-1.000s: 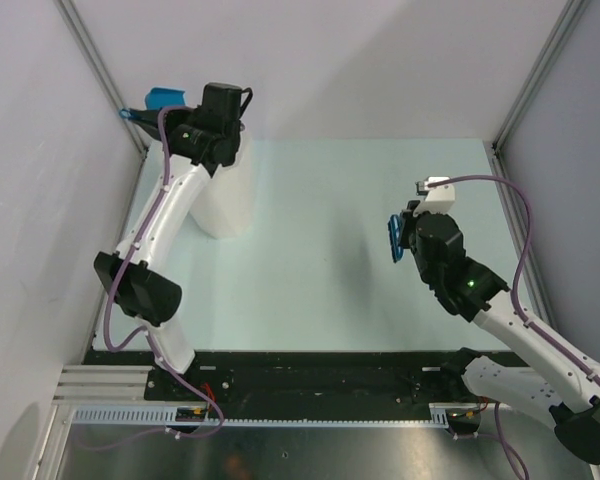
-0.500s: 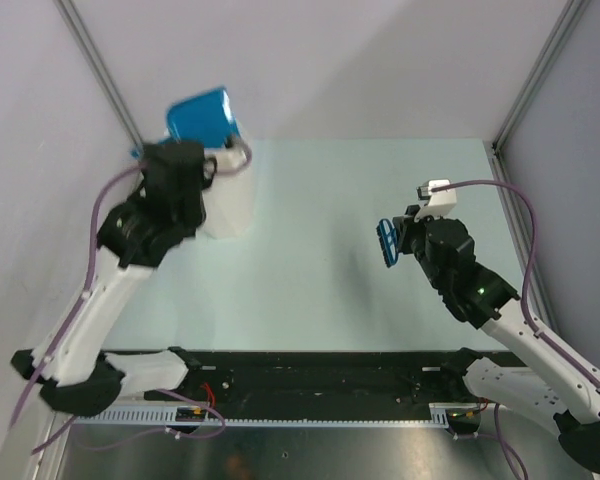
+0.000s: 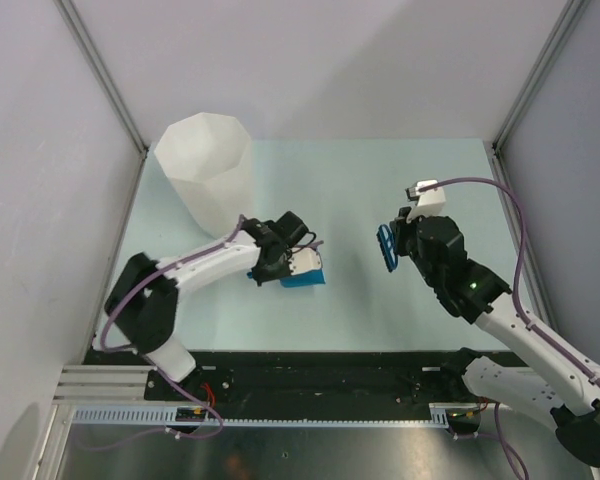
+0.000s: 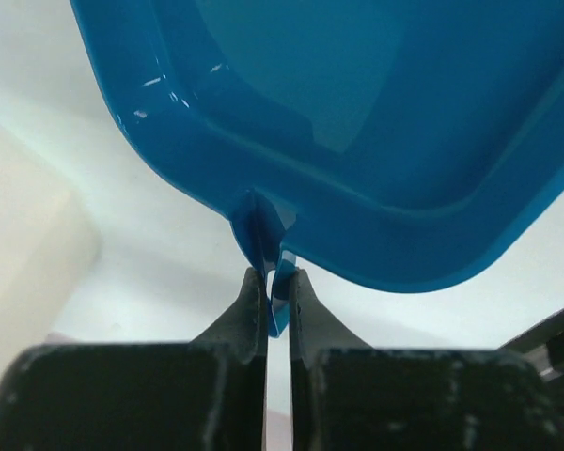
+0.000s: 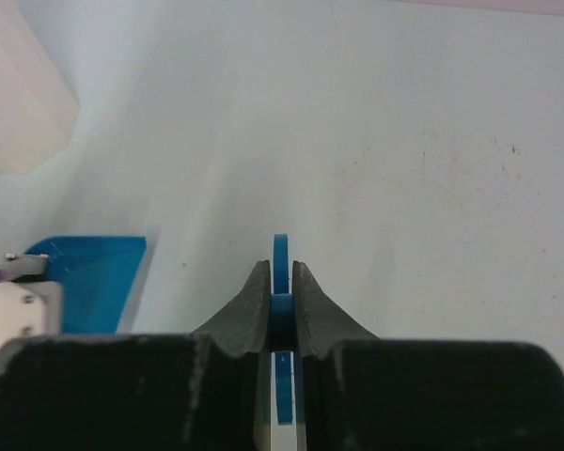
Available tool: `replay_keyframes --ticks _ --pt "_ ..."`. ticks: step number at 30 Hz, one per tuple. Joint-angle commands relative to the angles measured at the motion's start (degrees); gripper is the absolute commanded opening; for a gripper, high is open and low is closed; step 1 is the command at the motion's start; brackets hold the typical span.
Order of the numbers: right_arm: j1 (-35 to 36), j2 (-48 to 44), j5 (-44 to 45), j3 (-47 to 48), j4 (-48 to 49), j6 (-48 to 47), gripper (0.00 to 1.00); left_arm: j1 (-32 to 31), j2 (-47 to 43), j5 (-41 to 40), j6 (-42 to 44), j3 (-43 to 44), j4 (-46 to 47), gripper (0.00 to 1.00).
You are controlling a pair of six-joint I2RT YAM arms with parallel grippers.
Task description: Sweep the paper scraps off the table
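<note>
Dustpan [image 4: 357, 141], blue, is pinched by its thin tab between the narrow fingers of the left tool [image 4: 275, 282], just toward 7 o'clock of the centre of the pale green surface [image 3: 360, 190]. A blue brush [image 3: 387, 247] is clamped edge-on in the right tool [image 5: 280, 282], at 3 o'clock of the dustpan and well apart. A white faceted bin [image 3: 205, 170] stands at the 10 o'clock corner. Where the paper scraps lie cannot be told.

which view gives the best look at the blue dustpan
The left wrist view: the dustpan fills the frame, its handle tab pinched in the left end effector. The top view shows only a small blue part of it; the right wrist view catches one blue corner at the left edge.
</note>
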Motion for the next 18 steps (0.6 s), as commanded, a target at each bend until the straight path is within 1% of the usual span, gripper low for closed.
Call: replay_keyframes --ticks 1,6,7,9,10,11,12,14,15,16,18 --pt "0.2 0.6 1.5 -0.3 1.2 -2.2 0.0 -0.2 6.2 4.3 -5.2 -0.6 9.5 0.0" --pt "0.2 1.4 1.2 -1.0 2.0 -3.0 0.0 0.0 13.6 2.7 -5.2 -0.6 15.1 0.0" --pt "0.2 1.5 1.1 -1.2 2.8 -3.2 0.0 0.0 14.5 0.7 -5.4 -0.8 16.0 0.0" --pt "0.2 2.3 1.1 -2.3 3.6 -3.7 0.0 -0.1 16.8 -0.7 -5.2 -1.5 18.4 0.0" --pt "0.2 2.6 1.1 -2.6 4.3 -4.1 0.0 -0.1 17.3 -1.8 -5.2 -2.0 19.1 0.01" --pt "0.2 2.9 1.1 -3.0 4.6 -4.3 0.0 0.0 17.8 -2.4 -5.0 -2.2 20.0 0.05" --pt "0.2 3.5 1.1 -3.0 4.8 -4.4 0.0 -0.1 18.0 -2.4 -4.2 -2.2 20.1 0.19" --pt "0.3 4.1 0.8 -3.2 5.6 -4.5 0.0 -0.2 17.4 -1.5 -3.7 -2.8 20.2 0.38" --pt "0.3 4.8 0.5 -3.2 6.1 -4.7 0.0 -0.2 16.7 -1.0 -3.1 -3.0 20.1 0.51" --pt "0.5 5.1 0.9 -3.3 7.1 -5.0 0.0 -0.2 14.1 -0.3 -3.0 -3.2 20.2 0.7" --pt "1.8 6.9 2.3 -3.3 8.3 -6.5 0.0 -0.2 10.4 2.3 -3.0 -3.3 20.0 0.95"
